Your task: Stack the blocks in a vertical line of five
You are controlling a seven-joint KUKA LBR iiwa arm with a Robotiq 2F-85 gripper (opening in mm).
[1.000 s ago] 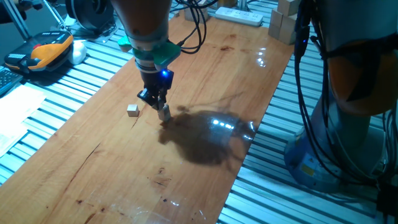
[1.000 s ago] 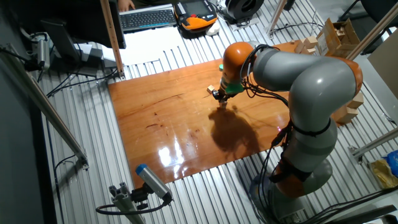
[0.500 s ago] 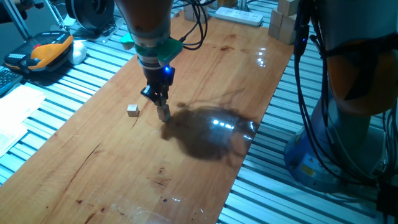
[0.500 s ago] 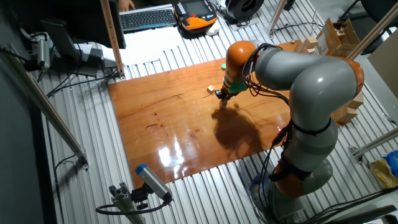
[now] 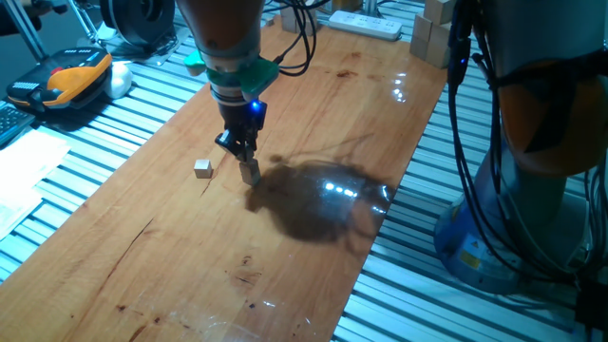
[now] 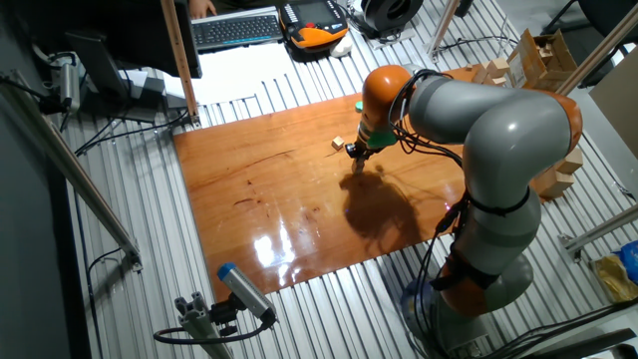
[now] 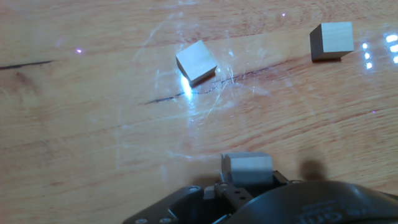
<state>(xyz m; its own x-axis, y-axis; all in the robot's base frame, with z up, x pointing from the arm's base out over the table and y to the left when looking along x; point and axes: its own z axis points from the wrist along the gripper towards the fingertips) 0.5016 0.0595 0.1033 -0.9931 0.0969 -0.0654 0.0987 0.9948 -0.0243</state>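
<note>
While gripper [image 5: 249,169] hangs low over table [image 5: 313,114], fingers clamp block [image 7: 247,169]; two blocks [image 7: 196,61] loose ahead, unstacked.

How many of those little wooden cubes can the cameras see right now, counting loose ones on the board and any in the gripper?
Loose small cubes on the board: 2
Held small cube in the gripper: 1
Total: 3
</note>
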